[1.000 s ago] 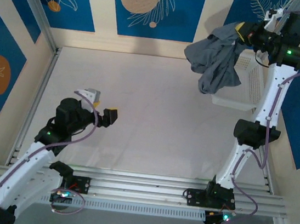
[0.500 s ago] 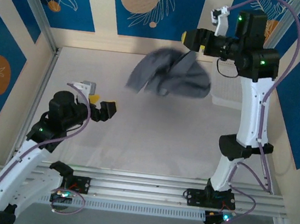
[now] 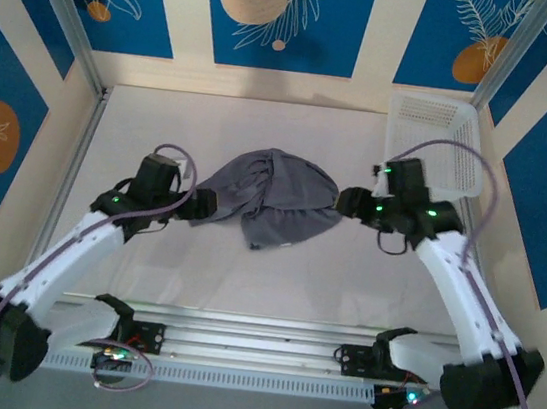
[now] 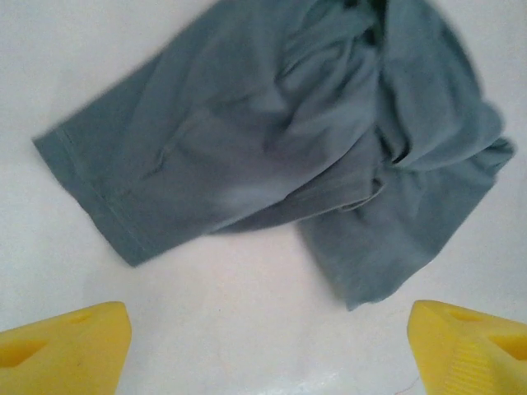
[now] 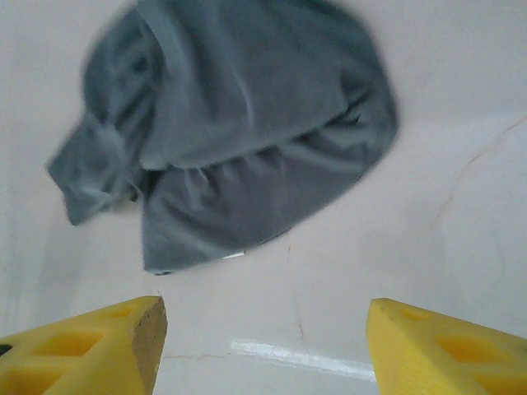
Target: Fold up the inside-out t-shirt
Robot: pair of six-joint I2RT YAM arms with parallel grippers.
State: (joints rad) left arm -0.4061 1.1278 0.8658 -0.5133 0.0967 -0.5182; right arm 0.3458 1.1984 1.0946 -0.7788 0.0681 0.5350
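Note:
The inside-out t-shirt (image 3: 272, 196) lies in a crumpled slate-grey heap on the middle of the table. My left gripper (image 3: 200, 204) sits at its left edge, and my right gripper (image 3: 347, 202) at its right edge. In the left wrist view a sleeve and bunched folds of the t-shirt (image 4: 272, 140) lie just beyond my left gripper (image 4: 268, 354), whose yellow fingertips (image 4: 66, 346) stand wide apart over bare table. Seen from the right wrist, the heaped t-shirt (image 5: 239, 140) lies ahead of my right gripper (image 5: 263, 346), open with nothing between its fingertips (image 5: 445, 350).
A white mesh basket (image 3: 434, 135) stands at the back right corner. Blue patterned walls and a metal frame (image 3: 66, 16) close in the table. A rail (image 3: 266, 340) runs along the near edge between the arm bases.
The right gripper opened and let go of the t-shirt, which swung left and dropped onto the table's middle. The right arm moved in toward the heap, while the left gripper stayed nearly in place.

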